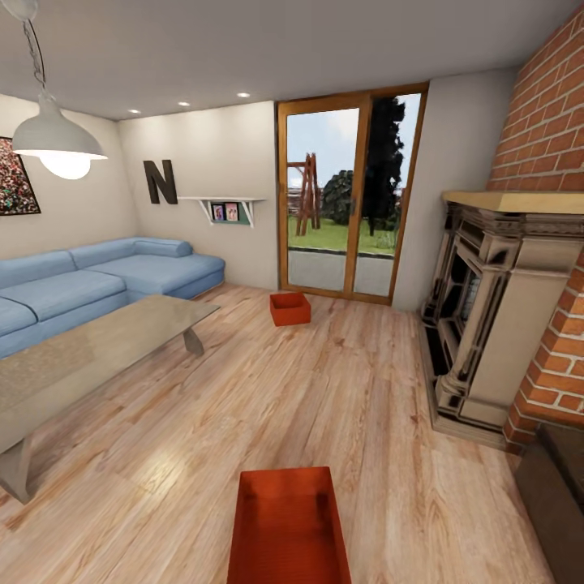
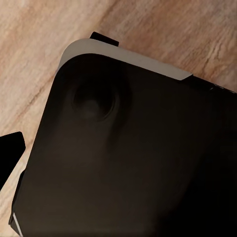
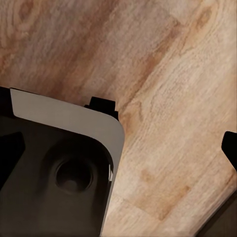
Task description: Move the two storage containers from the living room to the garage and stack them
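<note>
I am in the living room with its light wood plank floor (image 1: 341, 405). One red-orange storage container (image 1: 289, 527) lies on the planks right in front of me, at the bottom of the head view, its inside bare. The other container (image 1: 289, 308) sits far off by the wood-framed glass doors (image 1: 349, 203). In the left wrist view my left gripper (image 2: 118, 153) hangs over my own dark base (image 2: 128, 163), one fingertip (image 2: 11, 150) showing at the picture's edge. My right gripper (image 3: 119, 150) also points down at base and planks, fingertip (image 3: 230, 147) at the edge. Both stand open, holding nothing.
A blue sofa (image 1: 97, 280) runs along the left wall, with a glass-topped coffee table (image 1: 97, 349) before it. A stone fireplace (image 1: 487, 324) and brick wall (image 1: 551, 162) stand on the right. A dark object (image 1: 556, 503) is at the lower right. Open plank floor lies between the containers.
</note>
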